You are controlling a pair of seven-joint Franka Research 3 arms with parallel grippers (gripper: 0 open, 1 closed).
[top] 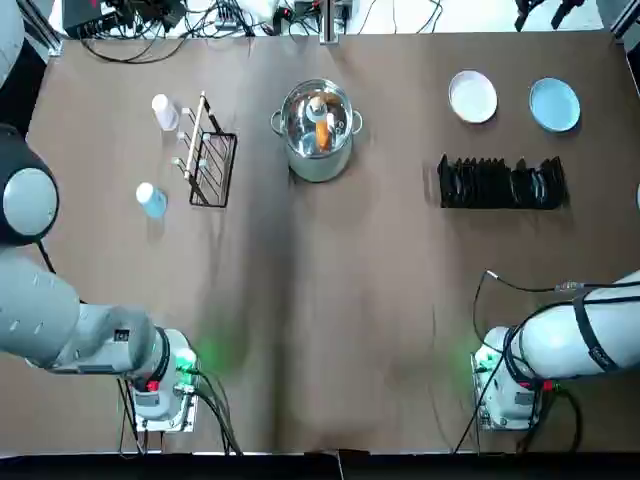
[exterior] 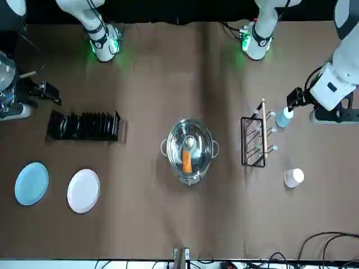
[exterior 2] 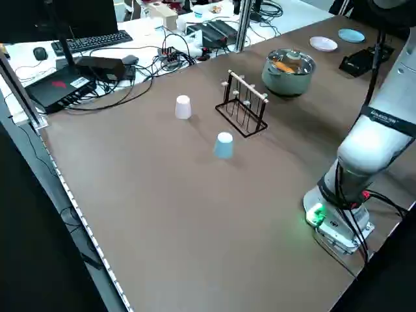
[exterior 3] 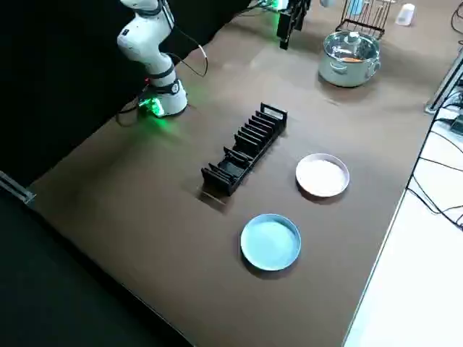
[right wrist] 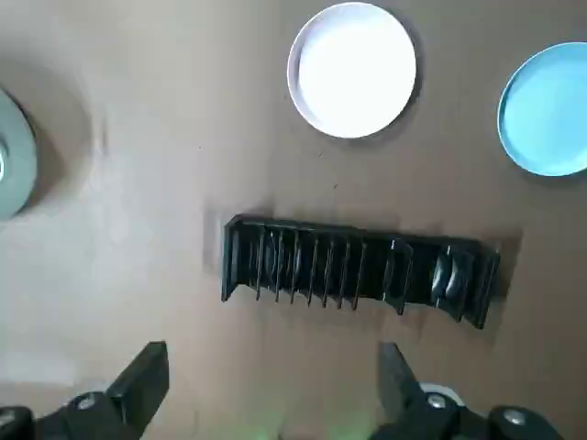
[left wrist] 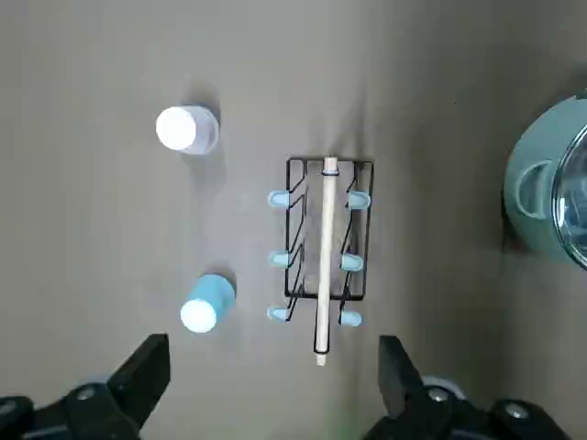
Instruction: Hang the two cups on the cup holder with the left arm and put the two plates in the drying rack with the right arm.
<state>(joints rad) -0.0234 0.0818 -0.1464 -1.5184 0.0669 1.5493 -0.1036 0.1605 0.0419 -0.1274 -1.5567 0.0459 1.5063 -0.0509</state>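
The left wrist view gives me the light blue cup (left wrist: 209, 302) and the pinkish-white cup (left wrist: 188, 129) beyond the left tool (left wrist: 275, 346), the blue one nearer to it. From where I'm standing, both cups look turned bottom-up on the surface (exterior 2: 175, 214), apart from each other. To their right, also ahead of that tool, stands the cup holder (left wrist: 326, 238), its wooden bar running away from the tool and its pegs sticking out on both sides.

The left tool hangs above the surface, its two fingers spread wide, with nothing between them.

Over on the other side, the right tool (right wrist: 275, 348) is likewise wide open and holding nothing, up above the surface. The drying rack (right wrist: 358, 270) sits ahead of it, long side across, and past the rack the white plate (right wrist: 351, 70) and the light blue plate (right wrist: 550, 110) lie flat, side by side, the blue one farther right.

Between the two sides is the steel pot (top: 318, 130), right of the left tool and left of the right one, with something orange (top: 322, 134) showing through its glass lid (top: 312, 108). Way past the left tool, a keyboard (exterior 2: 91, 41) and loose cables (exterior 2: 170, 58) lie on another table (exterior 2: 153, 39).
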